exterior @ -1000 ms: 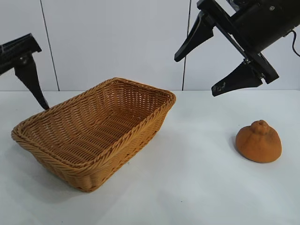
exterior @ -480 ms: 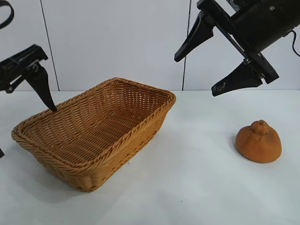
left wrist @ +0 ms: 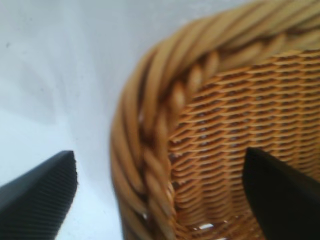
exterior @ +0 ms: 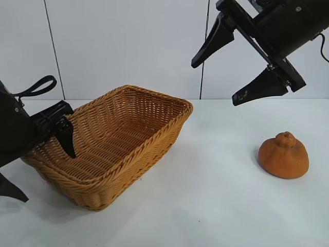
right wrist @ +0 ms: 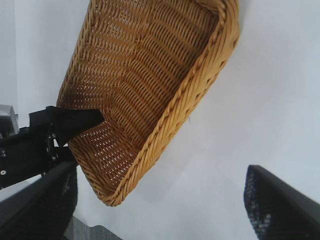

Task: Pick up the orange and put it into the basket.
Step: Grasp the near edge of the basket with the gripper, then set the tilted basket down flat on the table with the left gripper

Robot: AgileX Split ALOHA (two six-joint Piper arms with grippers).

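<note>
The orange (exterior: 284,156) sits on the white table at the right, apart from both grippers. The tan wicker basket (exterior: 154,136) stands at centre left. My left gripper (exterior: 38,164) is open and low at the basket's left end, one finger inside the rim and the other outside near the table. In the left wrist view the braided rim of the basket (left wrist: 150,150) runs between the fingers of that gripper (left wrist: 160,197). My right gripper (exterior: 215,82) is open and empty, high above the table between basket and orange. The orange is out of both wrist views.
The white table (exterior: 216,206) lies bare between basket and orange. A white panelled wall stands behind. The right wrist view shows the basket (right wrist: 150,75) from above, the left arm's finger (right wrist: 75,120) inside its end, and its own open gripper (right wrist: 160,200).
My left arm has come down from high at the far left to the basket's left rim and now straddles it. The right arm, basket and orange have not moved.
</note>
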